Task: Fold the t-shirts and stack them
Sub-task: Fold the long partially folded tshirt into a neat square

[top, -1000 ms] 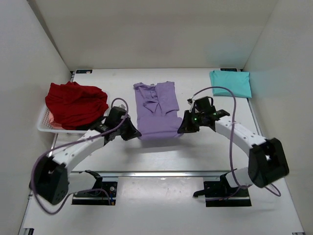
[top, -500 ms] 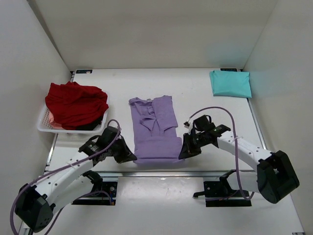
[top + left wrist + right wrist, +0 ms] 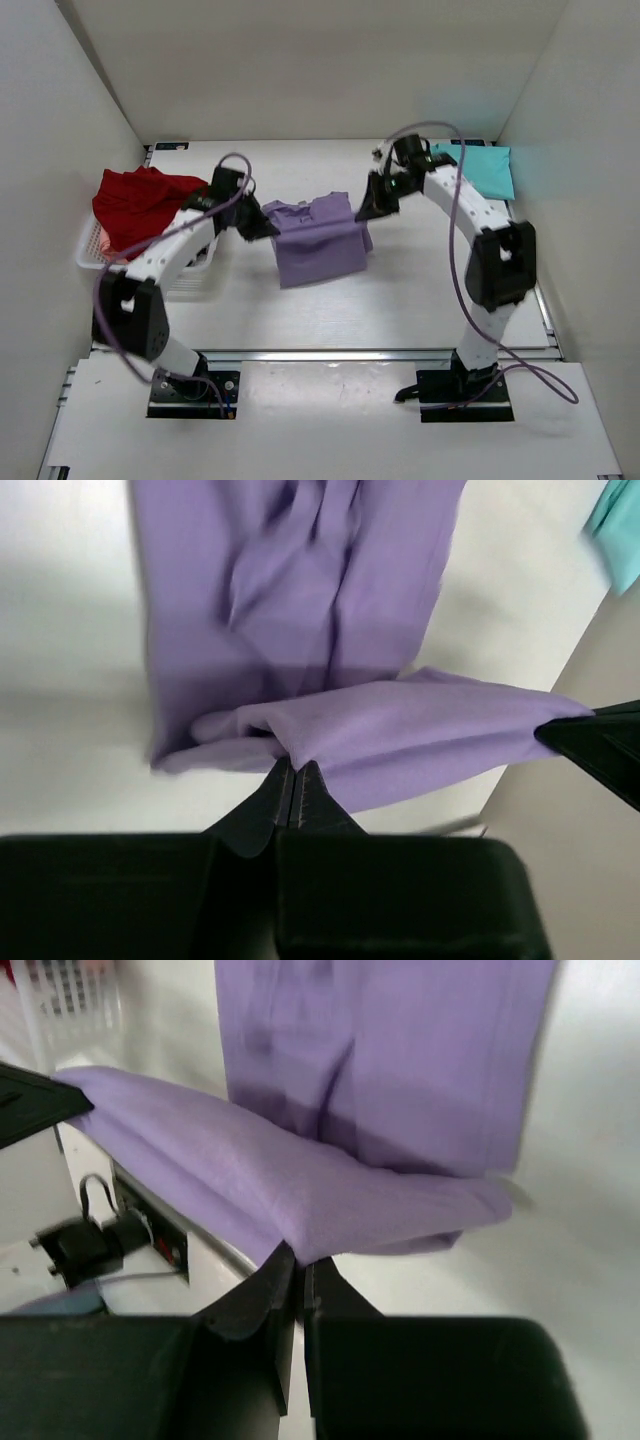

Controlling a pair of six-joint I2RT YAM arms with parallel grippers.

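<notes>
The lavender t-shirt (image 3: 318, 245) hangs doubled over above the middle of the table, its upper edge held up at both ends. My left gripper (image 3: 260, 226) is shut on its left corner; the cloth (image 3: 400, 730) sits pinched at the fingertips. My right gripper (image 3: 362, 208) is shut on its right corner; the cloth (image 3: 330, 1180) drapes from the closed jaws. A folded teal t-shirt (image 3: 472, 169) lies at the back right. Red t-shirts (image 3: 152, 212) are heaped in the basket at the left.
A white slotted basket (image 3: 92, 256) stands at the left edge under the red heap. White walls close in the table on the left, back and right. A metal rail runs along the near edge (image 3: 330, 354).
Both grippers have lifted the shirt's near edge off the table and carried it toward the back, so the shirt now folds over itself. Both arms swung from near to far.
</notes>
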